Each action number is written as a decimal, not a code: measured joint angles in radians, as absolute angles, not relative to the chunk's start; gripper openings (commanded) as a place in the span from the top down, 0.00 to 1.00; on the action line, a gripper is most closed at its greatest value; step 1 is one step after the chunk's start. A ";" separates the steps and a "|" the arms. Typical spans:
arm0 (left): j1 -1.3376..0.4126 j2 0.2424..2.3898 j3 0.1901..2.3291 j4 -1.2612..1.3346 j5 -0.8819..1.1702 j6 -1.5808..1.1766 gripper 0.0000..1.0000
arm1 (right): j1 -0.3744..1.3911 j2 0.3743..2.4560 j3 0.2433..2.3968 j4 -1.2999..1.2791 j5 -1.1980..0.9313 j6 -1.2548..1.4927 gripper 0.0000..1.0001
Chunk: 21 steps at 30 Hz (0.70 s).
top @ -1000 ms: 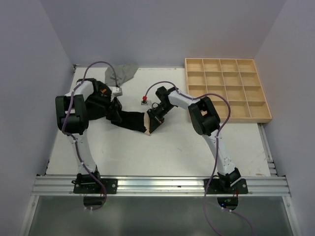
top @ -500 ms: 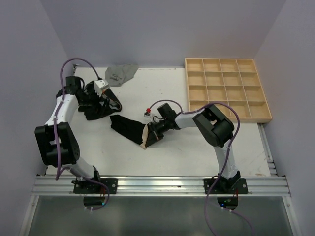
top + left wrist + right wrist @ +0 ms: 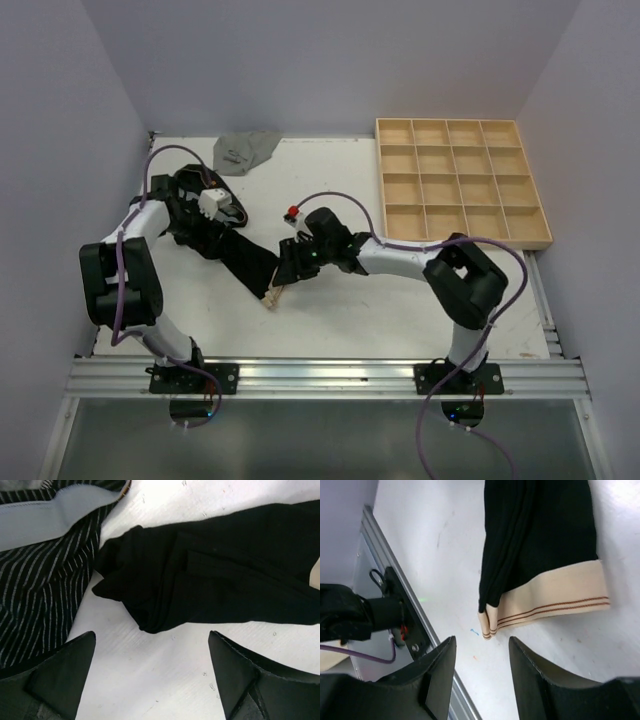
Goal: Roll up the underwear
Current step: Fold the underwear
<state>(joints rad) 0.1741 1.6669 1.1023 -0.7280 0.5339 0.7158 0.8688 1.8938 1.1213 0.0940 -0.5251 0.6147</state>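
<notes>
A black underwear (image 3: 250, 265) lies folded into a long strip on the white table, its tan waistband (image 3: 272, 295) at the near end. In the right wrist view the waistband (image 3: 555, 602) lies flat just ahead of my right gripper (image 3: 482, 677), which is open with nothing between its fingers. My right gripper (image 3: 284, 268) hovers beside the strip. My left gripper (image 3: 155, 680) is open over bare table, just short of the strip's far end (image 3: 150, 580). In the top view my left gripper (image 3: 224, 226) is at that far end. A black pinstriped underwear (image 3: 40, 585) with a grey waistband lies to its left.
A plain grey underwear (image 3: 245, 150) lies crumpled at the table's back edge. The wooden grid tray (image 3: 462, 180) stands at the back right. The metal rail (image 3: 395, 605) along the near edge shows in the right wrist view.
My right gripper has opened and let go of the tan waistband after dragging the strip nearer and leftward. The left gripper has moved from the striped pile to the strip's far end.
</notes>
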 measured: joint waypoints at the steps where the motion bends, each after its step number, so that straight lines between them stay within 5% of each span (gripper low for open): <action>1: 0.170 1.667 1.096 -0.731 0.525 0.716 0.05 | 0.865 1.855 1.121 0.059 -0.494 0.613 0.50; 9: 0.159 1.667 1.039 -0.731 0.510 0.725 0.23 | 0.852 1.731 1.220 -0.162 -0.288 0.505 0.80; 21: 0.083 1.771 1.086 -0.668 0.493 0.680 0.26 | 0.823 2.085 1.422 -0.186 -0.257 0.384 0.91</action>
